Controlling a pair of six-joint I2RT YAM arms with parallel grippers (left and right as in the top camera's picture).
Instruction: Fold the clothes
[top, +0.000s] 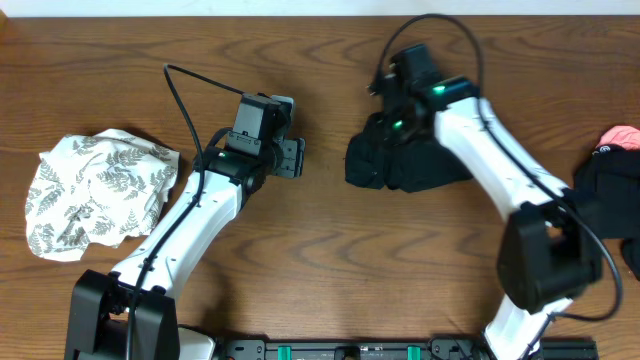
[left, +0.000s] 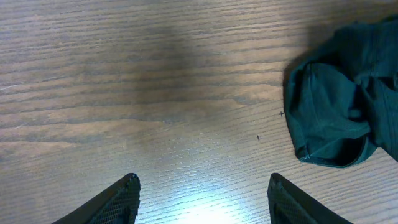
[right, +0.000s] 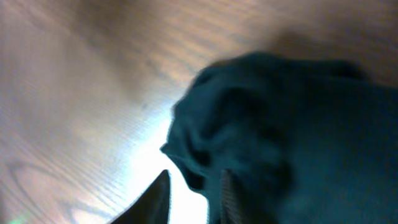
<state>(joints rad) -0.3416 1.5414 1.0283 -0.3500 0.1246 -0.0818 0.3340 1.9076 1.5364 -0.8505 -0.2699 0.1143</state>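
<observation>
A dark green garment (top: 400, 165) lies crumpled on the wooden table at centre right. It also shows at the right edge of the left wrist view (left: 339, 106) and covers much of the blurred right wrist view (right: 280, 124). My right gripper (right: 194, 186) is over the garment's upper left part, its fingers drawn close with nothing between them. My left gripper (left: 202, 193) is open and empty above bare table, a little left of the garment.
A white cloth with a grey leaf print (top: 95, 190) lies bunched at the left. A pile of dark clothes (top: 605, 190) with a pink piece (top: 622, 137) sits at the right edge. Bare wood lies between the arms.
</observation>
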